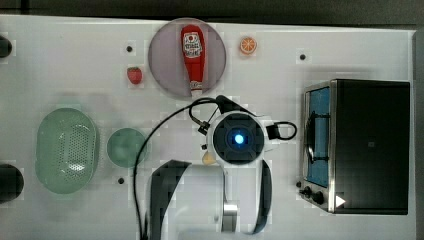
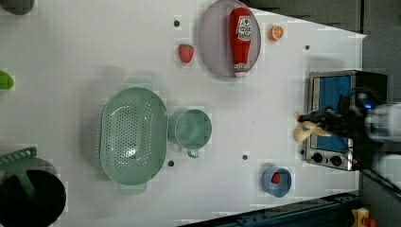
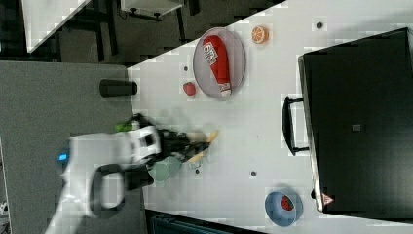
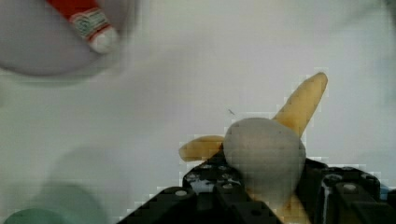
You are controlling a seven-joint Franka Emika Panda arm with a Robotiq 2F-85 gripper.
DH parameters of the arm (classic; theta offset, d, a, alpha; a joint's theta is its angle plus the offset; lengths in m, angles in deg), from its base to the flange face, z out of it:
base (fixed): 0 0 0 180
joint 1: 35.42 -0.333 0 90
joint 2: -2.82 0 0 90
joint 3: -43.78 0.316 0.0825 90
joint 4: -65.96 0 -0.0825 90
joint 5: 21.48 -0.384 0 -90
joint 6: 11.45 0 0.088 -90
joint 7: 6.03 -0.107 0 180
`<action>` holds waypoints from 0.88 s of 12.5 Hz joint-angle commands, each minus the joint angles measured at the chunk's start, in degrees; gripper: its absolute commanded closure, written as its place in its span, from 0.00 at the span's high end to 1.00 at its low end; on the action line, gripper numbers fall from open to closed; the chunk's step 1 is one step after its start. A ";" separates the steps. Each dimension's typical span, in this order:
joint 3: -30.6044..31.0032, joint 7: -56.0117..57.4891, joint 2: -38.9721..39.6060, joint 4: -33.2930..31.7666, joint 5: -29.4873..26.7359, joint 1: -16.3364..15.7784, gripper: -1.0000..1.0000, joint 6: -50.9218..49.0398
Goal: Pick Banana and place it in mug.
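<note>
Clamped in the gripper (image 4: 261, 186), the banana (image 4: 301, 105) hangs above the white table (image 1: 65, 65), right of the mug (image 1: 125, 146) in the top view. Largest on that table is the toaster oven (image 1: 370, 145) at the top view's right edge, then the green colander (image 1: 66, 150) just left of the mug, then the plate (image 1: 167, 60) carrying a ketchup bottle (image 1: 193, 52). Bare tabletop separates mug and oven.
</note>
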 commanded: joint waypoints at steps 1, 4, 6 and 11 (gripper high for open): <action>0.05 0.35 -3.27 5.78 -0.19 0.70 0.37 -9.20; 2.56 -2.14 -6.07 8.25 -0.63 0.16 0.37 -15.87; 5.80 -7.03 -6.95 8.56 -1.27 -0.53 0.37 -16.75; 17.07 -25.14 -5.02 8.41 -3.75 -2.27 0.37 -16.34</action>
